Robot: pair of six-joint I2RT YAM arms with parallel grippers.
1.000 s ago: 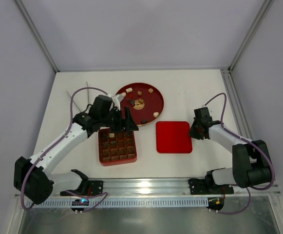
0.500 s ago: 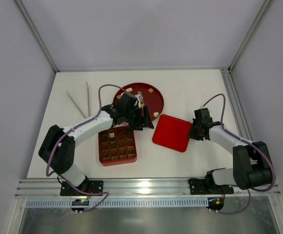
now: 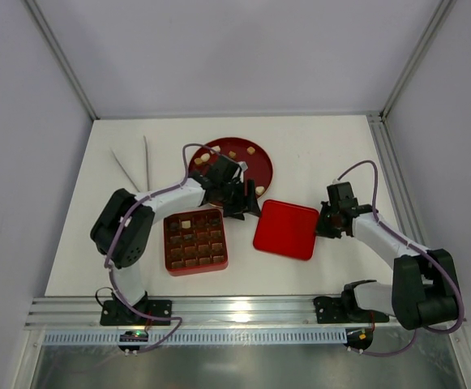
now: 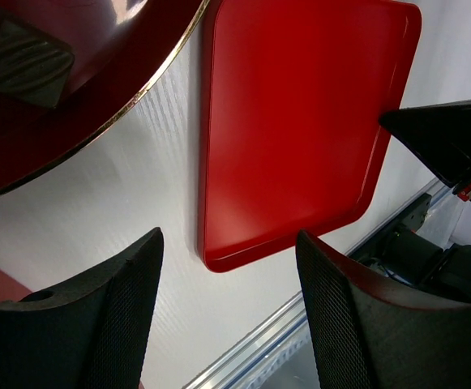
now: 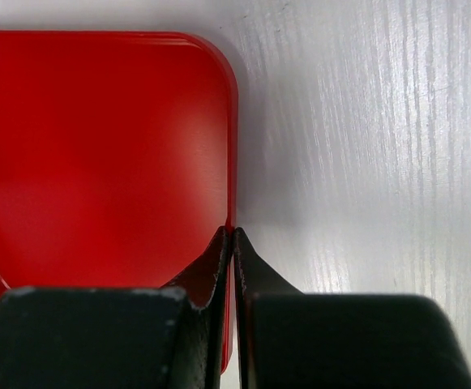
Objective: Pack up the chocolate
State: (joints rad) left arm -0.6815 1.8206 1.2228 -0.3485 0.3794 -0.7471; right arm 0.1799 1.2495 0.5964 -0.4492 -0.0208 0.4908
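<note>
Lidding step: my right gripper (image 5: 233, 235) pinches shut on the right edge of the red lid (image 5: 97, 162); my left gripper (image 4: 227, 243) hangs open, empty. Next, lift the red lid squarely over the tray (image 3: 167, 243)

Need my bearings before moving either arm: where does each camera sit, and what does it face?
Top external: above, behind the bases, looking down on table, tray, plate, lid; left arm and right arm show whole.
Left wrist: looks down past the open left gripper at plate and lid.
Right wrist: looks down past the right gripper, shut on the lid's rim.
Shared: all see the lid; left wrist also catches the right gripper.
</note>
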